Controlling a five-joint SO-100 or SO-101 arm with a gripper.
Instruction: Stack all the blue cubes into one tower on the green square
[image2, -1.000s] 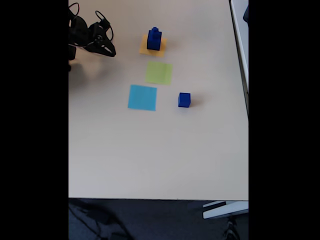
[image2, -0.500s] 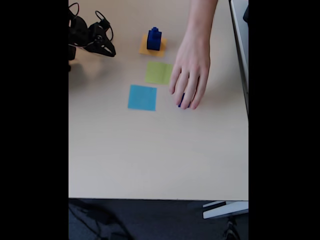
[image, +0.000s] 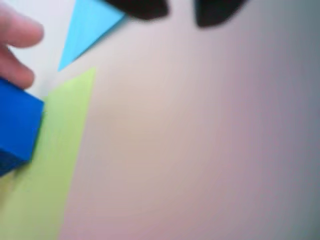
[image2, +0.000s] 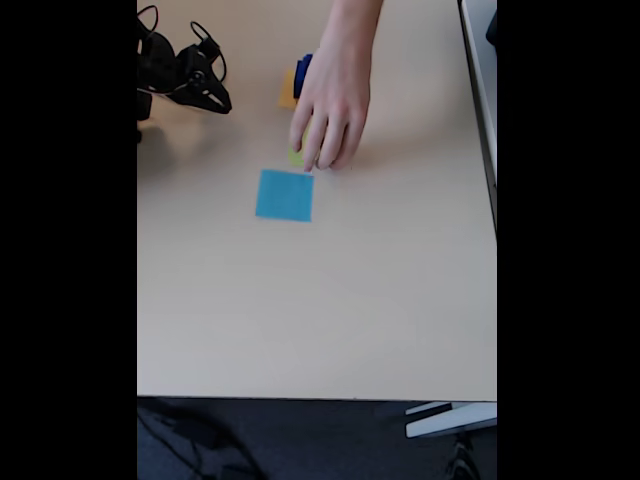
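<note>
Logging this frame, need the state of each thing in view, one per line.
hand: over the green square, fingers at a blue cube.
blue cube: on the green square, at the person's fingertips.
gripper: away from the squares, holding nothing; aperture unclear.
light-blue square: bare.

A person's hand (image2: 330, 105) lies over the green square (image: 50, 165) and blocks your way to it; in the wrist view its fingers (image: 17, 30) touch a blue cube (image: 15, 125) there. You have open table (image2: 400, 290) below and right of the light-blue square (image2: 285, 195).
</note>
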